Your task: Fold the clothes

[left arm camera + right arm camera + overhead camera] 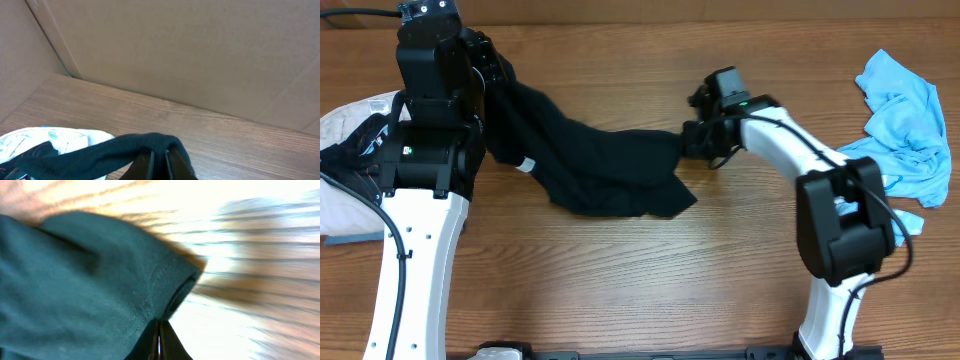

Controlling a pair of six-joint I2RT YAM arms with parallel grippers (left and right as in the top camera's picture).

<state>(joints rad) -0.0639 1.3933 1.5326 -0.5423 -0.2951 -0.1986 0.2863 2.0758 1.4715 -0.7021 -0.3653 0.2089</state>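
Observation:
The clothes (600, 165), a plain black garment, stretch across the wooden table between my two arms. My left gripper (496, 82) at the back left is shut on one end, and the cloth hangs from it down to the table. In the left wrist view the black fabric (100, 155) drapes over the closed left gripper (160, 162). My right gripper (688, 143) is shut on the garment's right edge. The right wrist view shows the stitched hem (165, 290) running into the tips of the closed right gripper (160, 332).
A crumpled light blue shirt (905, 130) lies at the right side of the table. At the left edge sits a white bundle with dark printed fabric (350, 150), seen as white cloth (55, 140) from the left wrist. A cardboard wall (175, 50) stands behind the table.

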